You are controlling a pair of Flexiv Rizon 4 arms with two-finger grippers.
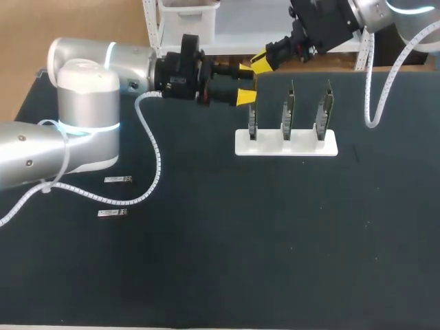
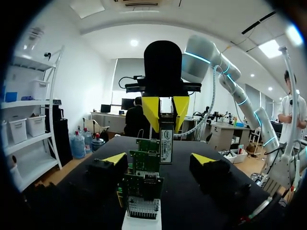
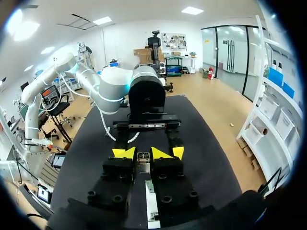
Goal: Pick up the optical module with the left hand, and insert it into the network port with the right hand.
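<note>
**While the right gripper [image 2: 166, 112] pinches the optical module [image 2: 166, 143], the left gripper [image 1: 246, 82] stands open**

Where the two arms meet, at the far side of a dark matte table [image 1: 275, 240], the right gripper's yellow tips are pressed on the upper end of the slim metal module. The module hangs upright beside the circuit boards [image 1: 289, 110]. Whether it touches a board cannot be told.

The left gripper's fingers are spread wide and hold nothing, flanking the end of the board row. Three boards stand on edge in a white stand [image 1: 269, 146].

Two spare modules [image 1: 118, 179] lie flat near the left arm, well apart from the stand.

A white label runs down the held module, but its print is too small to read. From overhead the module is hidden between the fingers, and the boards' ports are hard to make out.
</note>
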